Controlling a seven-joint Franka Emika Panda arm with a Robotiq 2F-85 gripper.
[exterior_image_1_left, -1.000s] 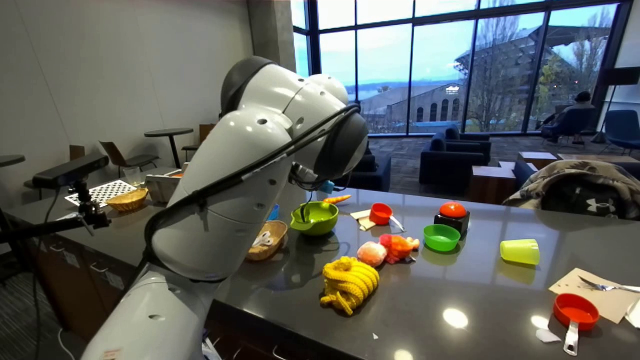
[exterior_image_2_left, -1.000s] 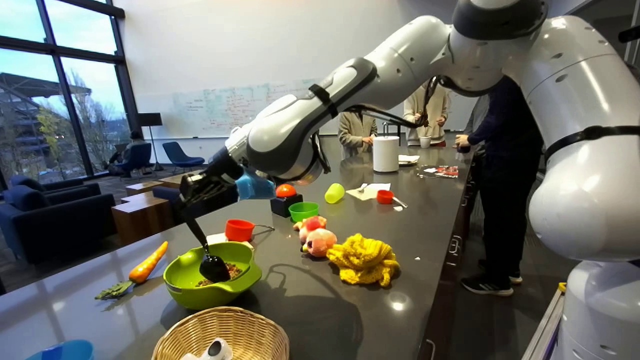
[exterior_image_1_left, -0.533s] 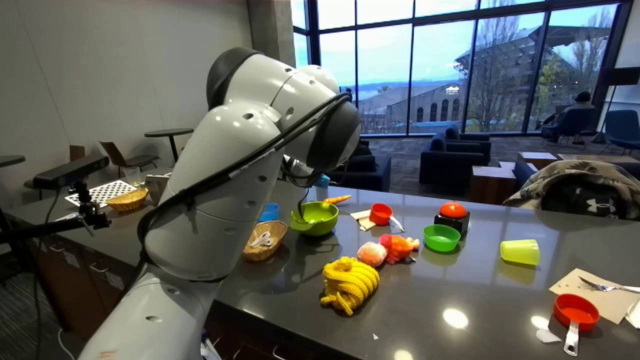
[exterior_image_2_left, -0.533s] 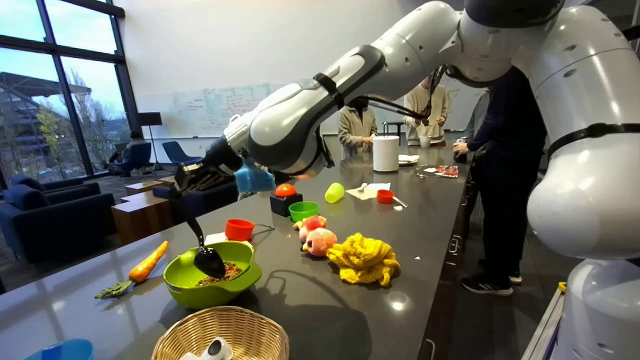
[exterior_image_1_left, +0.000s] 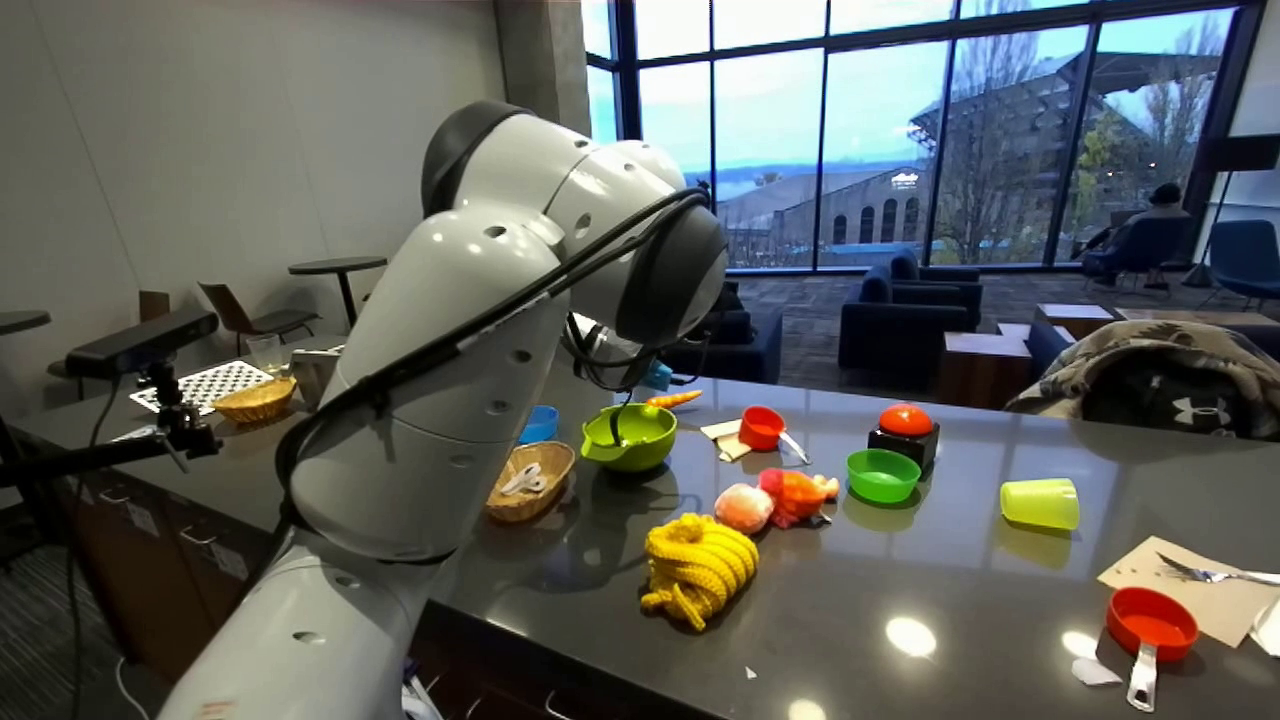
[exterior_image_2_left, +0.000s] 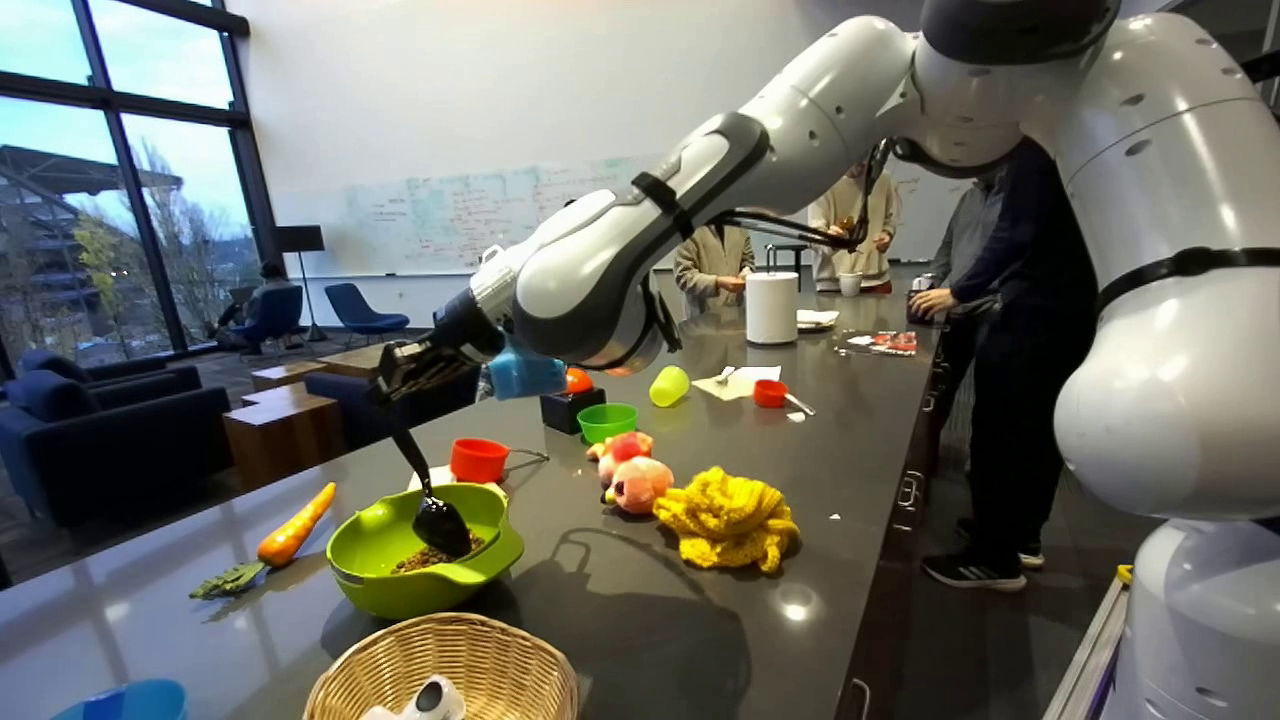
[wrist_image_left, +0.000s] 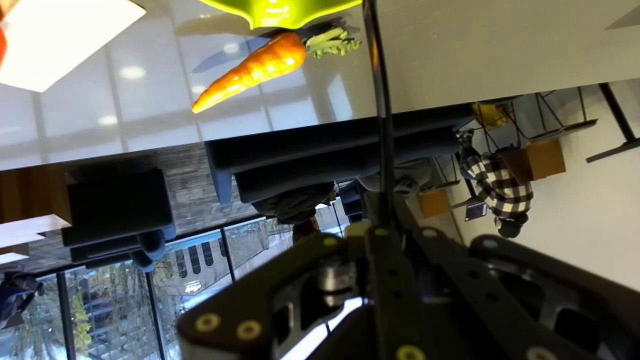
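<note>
The gripper (exterior_image_2_left: 388, 386) was clamped on the handle of a spoon (exterior_image_2_left: 438, 524), which slanted down into a green bowl (exterior_image_2_left: 395, 597) on the desk (exterior_image_2_left: 790, 655). The spoon's head sat inside the bowl, low over some brown bits (exterior_image_2_left: 414, 562) (whether it touched them, I could not tell). A carrot (exterior_image_2_left: 290, 535) lay near the bowl but apart from it, as the wrist view also showed. A red cup (exterior_image_2_left: 478, 460) stood close by, with paper (exterior_image_2_left: 429, 478) beside its base, and a basket (exterior_image_2_left: 512, 660) holding a white object (exterior_image_1_left: 525, 479) sat just beside the bowl. In both exterior views a yellow cloth (exterior_image_2_left: 727, 520) lay just beside two plush toys (exterior_image_2_left: 640, 487), well apart from the spoon.
</note>
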